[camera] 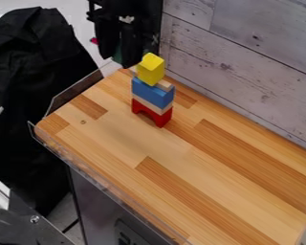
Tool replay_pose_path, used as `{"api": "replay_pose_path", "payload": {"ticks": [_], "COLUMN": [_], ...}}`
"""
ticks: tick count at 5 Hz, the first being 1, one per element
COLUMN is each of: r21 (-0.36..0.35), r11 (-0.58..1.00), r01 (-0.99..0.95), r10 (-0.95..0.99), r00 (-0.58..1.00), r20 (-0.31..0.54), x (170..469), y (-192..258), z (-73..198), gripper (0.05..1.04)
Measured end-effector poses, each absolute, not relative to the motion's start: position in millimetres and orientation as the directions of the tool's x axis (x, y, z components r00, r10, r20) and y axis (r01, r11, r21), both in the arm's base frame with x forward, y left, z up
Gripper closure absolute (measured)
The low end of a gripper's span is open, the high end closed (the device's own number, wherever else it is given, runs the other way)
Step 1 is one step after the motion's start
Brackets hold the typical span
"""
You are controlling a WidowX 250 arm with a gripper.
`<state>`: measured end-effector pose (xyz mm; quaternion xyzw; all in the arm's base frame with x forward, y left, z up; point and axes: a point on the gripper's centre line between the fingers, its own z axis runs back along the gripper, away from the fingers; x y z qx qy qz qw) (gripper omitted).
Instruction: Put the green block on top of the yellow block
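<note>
One green block (118, 56), mostly hidden (black jaws grip it).

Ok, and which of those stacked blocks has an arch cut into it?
The red block, right at the bottom; the blue block and yellow block show uncut faces.

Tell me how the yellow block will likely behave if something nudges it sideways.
The yellow block looks rigid and flat-faced, so it would probably slide or tip rather than roll. Sitting atop a narrow stack, it could easily be knocked off. A harder push might also disturb the blue block and the red arch lower down.
</note>
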<state>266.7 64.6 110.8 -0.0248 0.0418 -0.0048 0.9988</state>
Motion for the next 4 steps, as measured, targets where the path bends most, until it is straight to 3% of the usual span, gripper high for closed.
{"api": "replay_pose_path", "payload": {"ticks": [2, 4], "r21": [-0.061, -0.030], "r11": [0.998, 0.999], "r01": [-0.030, -0.040], "r10": [0.028, 0.038], "r00": [0.999, 0.996], "r20": [-0.036, -0.076], "x": [278.4, 299.3], "y": [63.1, 61.7], "z": [118.5, 100.1], "gripper": [0.548, 0.549]}}
